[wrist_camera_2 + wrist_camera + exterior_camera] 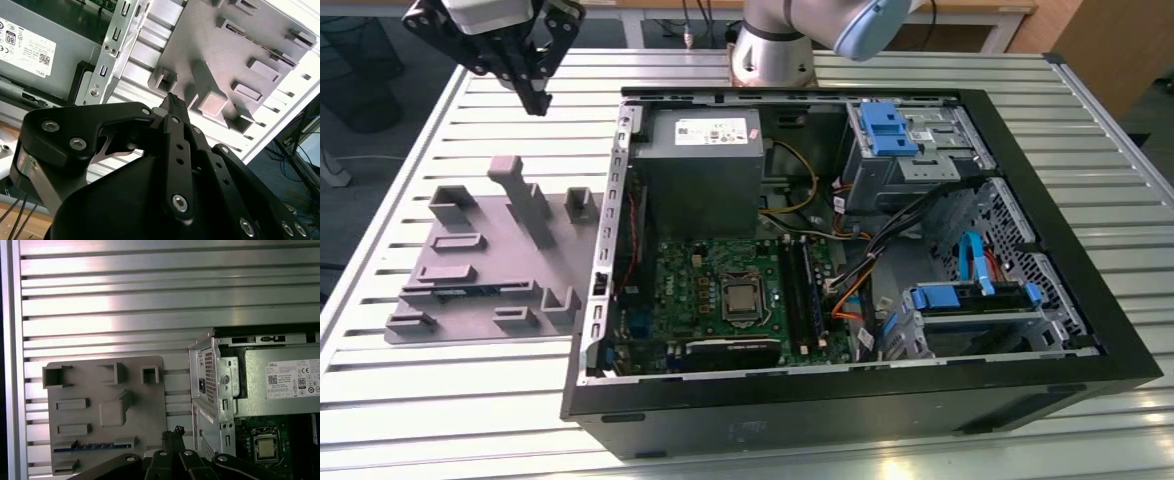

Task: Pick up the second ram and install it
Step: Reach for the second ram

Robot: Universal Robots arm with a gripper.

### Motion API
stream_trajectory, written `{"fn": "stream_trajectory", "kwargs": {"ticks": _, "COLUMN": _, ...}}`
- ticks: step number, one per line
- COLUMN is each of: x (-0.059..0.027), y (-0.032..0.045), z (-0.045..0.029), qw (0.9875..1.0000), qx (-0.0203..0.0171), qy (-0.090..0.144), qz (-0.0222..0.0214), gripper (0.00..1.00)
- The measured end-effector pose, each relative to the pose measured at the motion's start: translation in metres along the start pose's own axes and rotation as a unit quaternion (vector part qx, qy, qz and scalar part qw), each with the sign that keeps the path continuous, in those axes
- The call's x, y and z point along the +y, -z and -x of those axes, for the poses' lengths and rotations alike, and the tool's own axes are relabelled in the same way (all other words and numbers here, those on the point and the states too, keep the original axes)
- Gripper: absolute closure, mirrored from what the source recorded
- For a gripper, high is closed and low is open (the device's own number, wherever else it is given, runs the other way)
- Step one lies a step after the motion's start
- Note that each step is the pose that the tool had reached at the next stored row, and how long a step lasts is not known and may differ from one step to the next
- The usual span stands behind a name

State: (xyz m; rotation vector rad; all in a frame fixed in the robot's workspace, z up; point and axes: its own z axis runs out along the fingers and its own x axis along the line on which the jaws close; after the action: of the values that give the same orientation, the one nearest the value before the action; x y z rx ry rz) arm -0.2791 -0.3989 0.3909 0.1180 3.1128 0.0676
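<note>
One gripper (pixel 536 100) hung above the slatted desk (pixel 480 140) past the far end of the one grey holder tray (pixel 480 250), with its fingers pressed together on nothing. In the first wrist view, one blue ram stick (pixel 93 446) stood on its long edge in a slot of that tray, untouched by my gripper. One open computer case (pixel 854 410) sat just beside the tray on the exterior view's right, with its one green motherboard (pixel 707 280) exposed.
</note>
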Motion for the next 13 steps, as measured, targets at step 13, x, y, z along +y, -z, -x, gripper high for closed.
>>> {"fn": "stream_trajectory", "kwargs": {"ticks": 13, "x": -0.0001, "y": 0.0, "z": -0.0007, "qw": 1.0, "qx": 0.004, "qy": 0.001, "qz": 0.0002, "gripper": 0.89}}
